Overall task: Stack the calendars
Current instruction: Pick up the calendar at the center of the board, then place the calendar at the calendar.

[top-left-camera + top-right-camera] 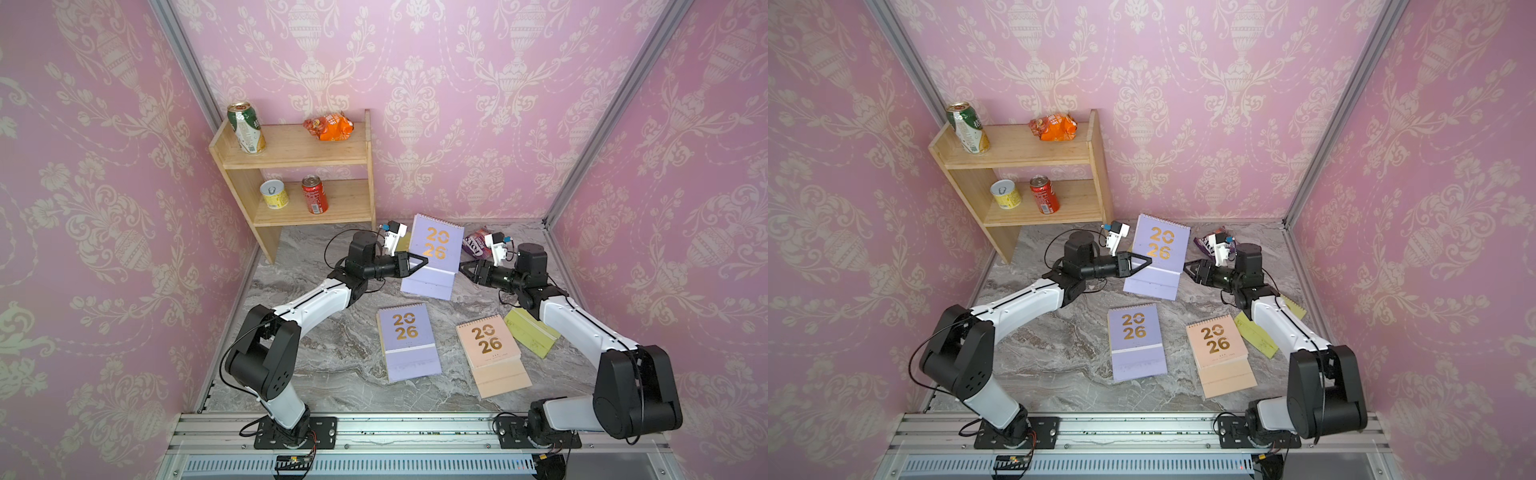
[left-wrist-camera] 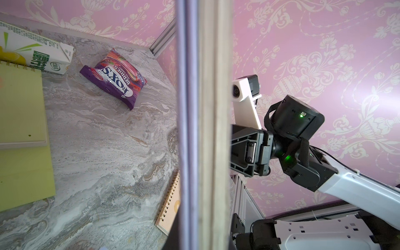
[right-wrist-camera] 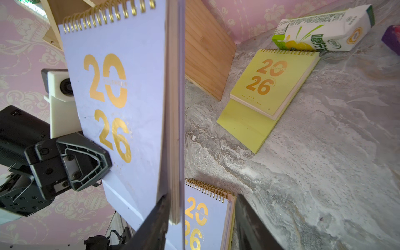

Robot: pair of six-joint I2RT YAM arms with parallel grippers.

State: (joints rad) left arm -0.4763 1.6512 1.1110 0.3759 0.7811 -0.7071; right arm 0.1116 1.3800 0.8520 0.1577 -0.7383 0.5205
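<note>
A lilac calendar [image 1: 436, 245] [image 1: 1160, 245] stands lifted at the back middle, its gold "2026" cover [image 3: 121, 86] facing forward. My left gripper [image 1: 422, 262] [image 1: 1146, 262] is shut on its left edge. My right gripper [image 1: 463, 268] [image 3: 201, 227] is open at its right edge, which sits between the jaws against one finger. A second lilac calendar [image 1: 409, 345] [image 3: 205, 218] and a peach one [image 1: 490, 349] [image 2: 171, 207] lie flat in front. One yellow-green calendar [image 1: 530, 332] lies partly under my right arm; another [image 3: 266, 86] lies flat behind the lifted one.
A wooden shelf [image 1: 299, 158] with cans and an orange packet stands at the back left. A purple snack packet [image 1: 476, 241] [image 2: 114, 80] and a green-white carton [image 3: 324, 28] lie near the back wall. Pink walls close in three sides.
</note>
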